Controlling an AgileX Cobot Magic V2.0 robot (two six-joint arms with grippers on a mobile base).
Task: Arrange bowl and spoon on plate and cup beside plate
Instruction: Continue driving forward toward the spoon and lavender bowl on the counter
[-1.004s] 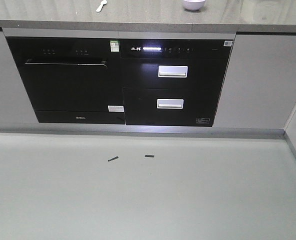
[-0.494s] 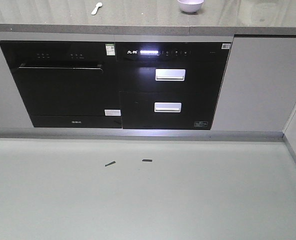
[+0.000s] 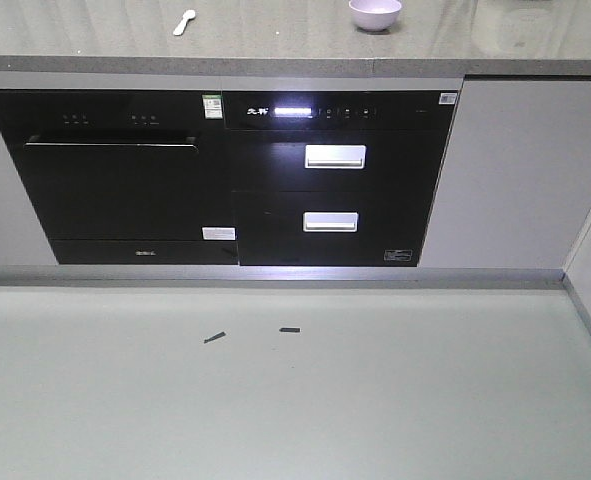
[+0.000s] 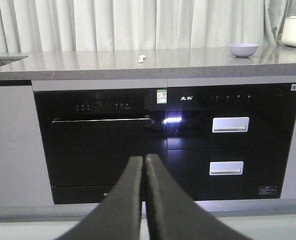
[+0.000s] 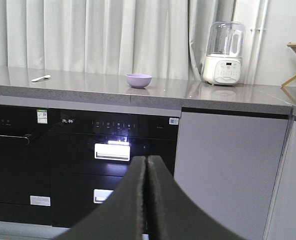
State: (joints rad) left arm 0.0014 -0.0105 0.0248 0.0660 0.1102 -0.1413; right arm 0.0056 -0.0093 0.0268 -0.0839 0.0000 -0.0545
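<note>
lavender bowl, spoon on counter (well apart); left hand, right hand closed

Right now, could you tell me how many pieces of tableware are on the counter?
2: the spoon on the left and the bowl farther right. No other shows; more may lie outside the views.

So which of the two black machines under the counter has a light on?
The right machine, with two white handles: a bright strip glows on its top panel. The left machine, with one long bar, is dark.
</note>
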